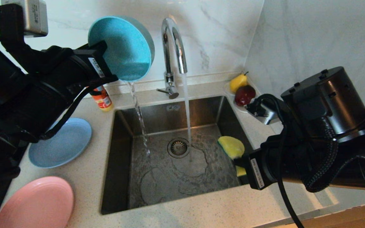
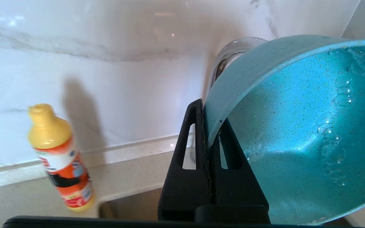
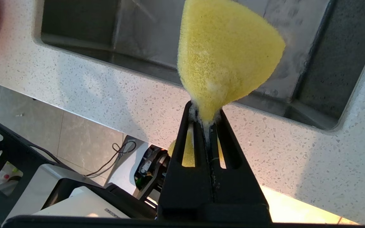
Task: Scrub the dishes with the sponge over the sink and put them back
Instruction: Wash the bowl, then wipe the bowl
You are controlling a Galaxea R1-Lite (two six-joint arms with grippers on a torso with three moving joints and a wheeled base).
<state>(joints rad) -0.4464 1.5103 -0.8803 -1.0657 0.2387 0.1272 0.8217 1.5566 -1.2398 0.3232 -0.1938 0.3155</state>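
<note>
The teal bowl is held tipped on edge above the sink, its rim pinched between the left gripper jaws, so that rinse water is poured out beside the tap. The sponge is kept squeezed in the right gripper jaws over the basin's right edge, seemingly ready for further scrubbing. The blue plate and pink plate are left on the tabletop.

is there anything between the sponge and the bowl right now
Nothing solid that shows. The left pincer holds the teal bowl tilted above the sink's back left corner, pouring water out. The right pincer holds the yellow sponge over the sink's right side. Only the running tap stream falls between them.
</note>
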